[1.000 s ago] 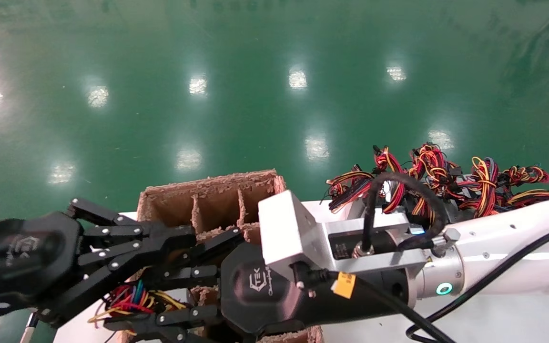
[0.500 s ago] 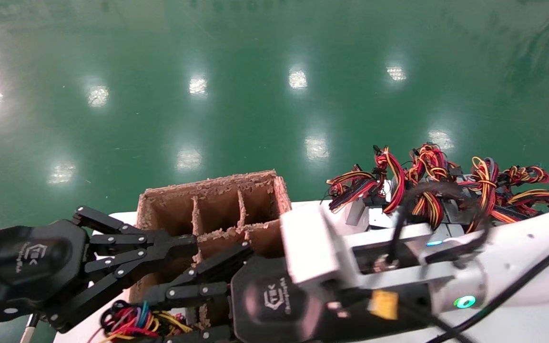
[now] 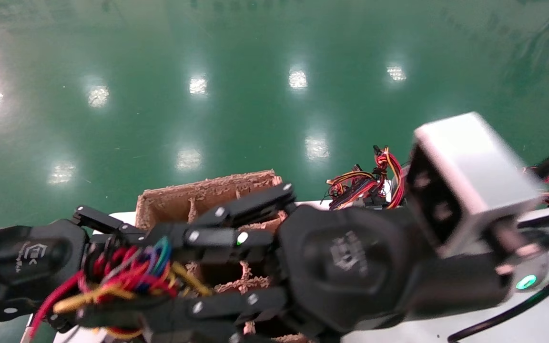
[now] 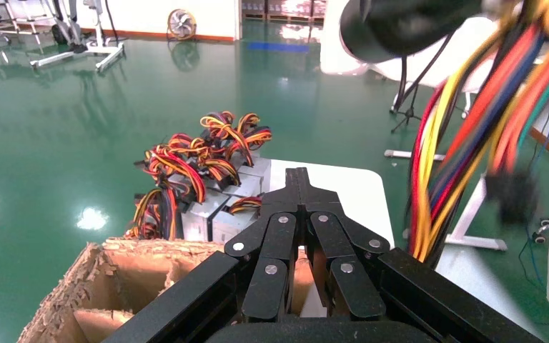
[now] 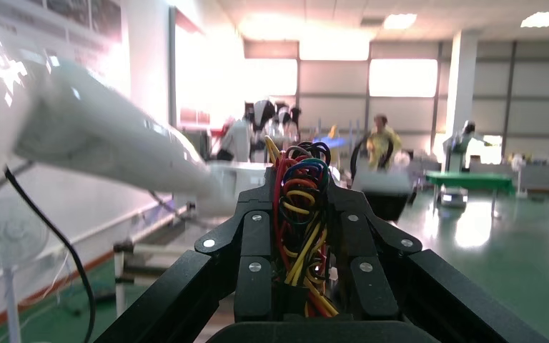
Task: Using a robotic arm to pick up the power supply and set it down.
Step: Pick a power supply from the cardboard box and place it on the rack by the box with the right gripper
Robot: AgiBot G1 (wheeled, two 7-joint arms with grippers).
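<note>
Bright overhead lamps glare off glossy green floor [image 3: 255, 95]; right arm motion-blurred; windows [image 5: 400, 78] blown out in right wrist view

A brown cardboard divider box [image 3: 208, 195] stands on the white table [image 3: 532, 319], its frayed compartments open upward. Beyond lies a glossy green floor [image 3: 255, 71] — dotted with ceiling-light reflections. The right wrist view shows a hall: people [image 5: 382, 139] standing (indistinct), a green bench [image 5: 472, 180].

A white logo marks each black pincer housing [image 3: 19, 257], but its lettering cannot be read
</note>
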